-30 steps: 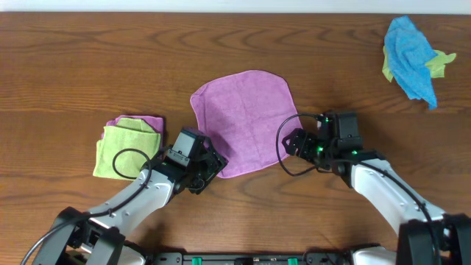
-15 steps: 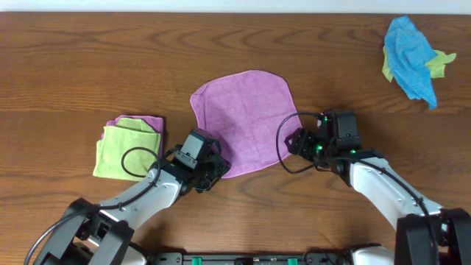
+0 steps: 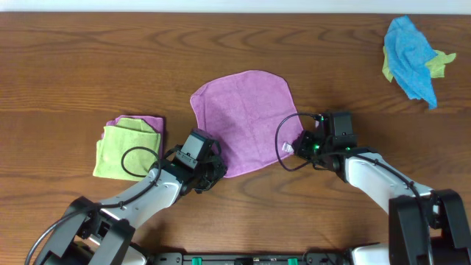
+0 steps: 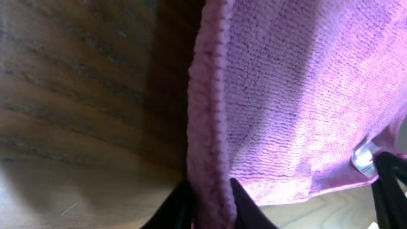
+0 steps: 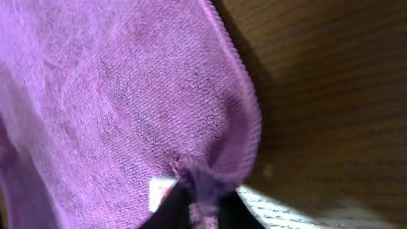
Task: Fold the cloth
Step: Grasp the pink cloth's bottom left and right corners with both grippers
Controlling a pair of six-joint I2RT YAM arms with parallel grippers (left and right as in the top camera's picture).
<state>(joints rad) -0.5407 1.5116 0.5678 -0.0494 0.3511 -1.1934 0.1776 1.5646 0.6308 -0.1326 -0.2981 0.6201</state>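
Note:
The magenta cloth [image 3: 244, 118] lies spread flat on the wooden table, its small white tag [image 3: 288, 148] at the near right corner. My left gripper [image 3: 216, 171] is at the cloth's near left corner; the left wrist view has its dark fingers [image 4: 180, 207] pinching the cloth's thick hem [image 4: 206, 140]. At the near right corner my right gripper [image 3: 296, 144] is shut on a bunched bit of cloth [image 5: 202, 181] beside the tag [image 5: 158, 191].
A folded lime-green cloth [image 3: 125, 146] on a folded magenta one [image 3: 151, 121] lies left of the left arm. At the far right corner of the table sits a crumpled blue cloth [image 3: 411, 57] over a lime-green one [image 3: 440, 65].
Both grippers have closed on the cloth's near corners. The left gripper moved in a little toward the near left corner, and the right one shifted slightly left onto the tagged corner.

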